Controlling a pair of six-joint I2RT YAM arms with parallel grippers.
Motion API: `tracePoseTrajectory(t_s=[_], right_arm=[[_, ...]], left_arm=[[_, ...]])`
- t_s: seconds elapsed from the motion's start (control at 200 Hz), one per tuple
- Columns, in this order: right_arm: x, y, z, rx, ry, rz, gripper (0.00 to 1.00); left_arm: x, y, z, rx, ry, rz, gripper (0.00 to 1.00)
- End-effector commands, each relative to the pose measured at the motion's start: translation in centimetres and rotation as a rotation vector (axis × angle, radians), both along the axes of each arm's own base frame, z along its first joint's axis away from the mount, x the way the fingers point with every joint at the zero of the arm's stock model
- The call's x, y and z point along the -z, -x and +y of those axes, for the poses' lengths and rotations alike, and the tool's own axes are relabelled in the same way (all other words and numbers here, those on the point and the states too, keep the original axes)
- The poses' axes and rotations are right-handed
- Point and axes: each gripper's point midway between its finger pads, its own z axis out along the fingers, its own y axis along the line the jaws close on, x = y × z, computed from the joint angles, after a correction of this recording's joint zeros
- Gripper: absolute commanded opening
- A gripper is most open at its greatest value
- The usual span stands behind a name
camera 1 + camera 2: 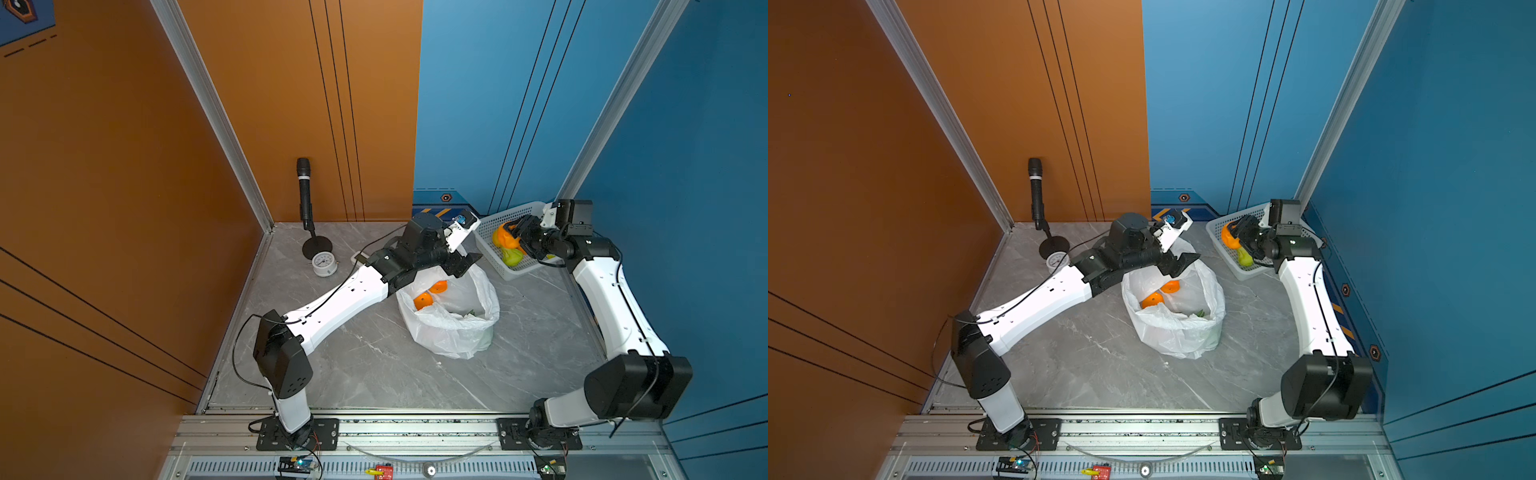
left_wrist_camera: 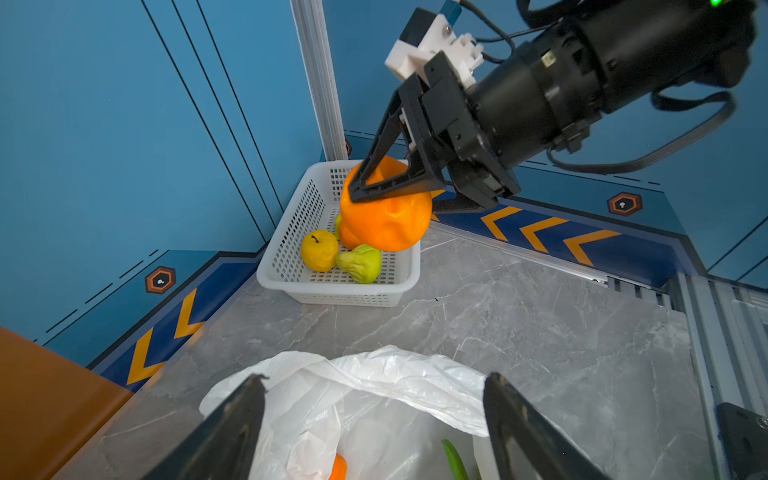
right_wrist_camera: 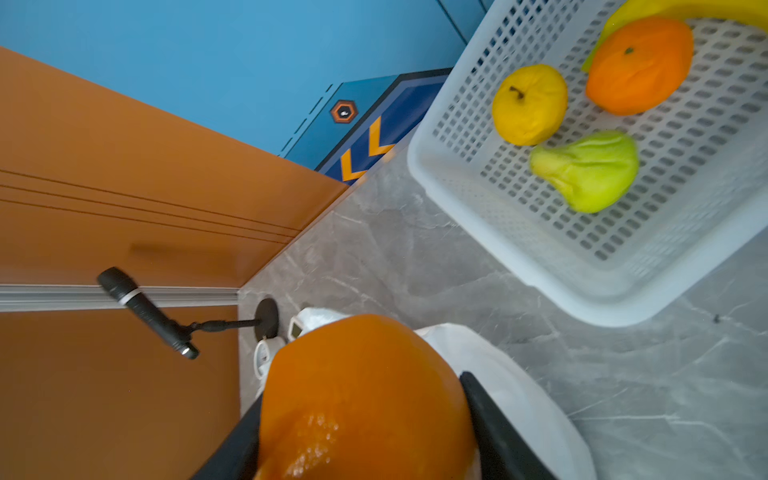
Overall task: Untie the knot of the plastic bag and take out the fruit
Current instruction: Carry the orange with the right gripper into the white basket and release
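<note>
Orange clamped in right pincer over basket; left pincer gapes above plastic bag.

Grey marble tabletop bears plastic bag, white basket, microphone stand, round dial.

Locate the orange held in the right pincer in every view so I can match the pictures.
In a top view: held orange, right of centre, at the white basket.
In a top view: again right of centre, at the basket.
Left wrist: mid-picture, clamped in the right pincer above the basket.
Right wrist: bottom centre foreground, filling the pincer.
Shared landmark: the white basket.
</note>
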Motion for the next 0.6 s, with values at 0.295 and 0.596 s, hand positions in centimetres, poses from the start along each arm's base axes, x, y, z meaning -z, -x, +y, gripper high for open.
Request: tracePoseTrajectory(t_s=[0.295, 0.596], right_arm=[[7.1, -5.9, -9.5, 0.117, 0.322, 0.254, 0.56], [12.9, -10.9, -15.3, 0.200, 0.440, 0.373, 0.55]], left_arm=[[-1.0, -2.4, 3.5, 0.033, 0.049, 0.069, 0.84], [-0.1, -3.1, 2.9, 0.055, 0.068, 0.122, 0.85]])
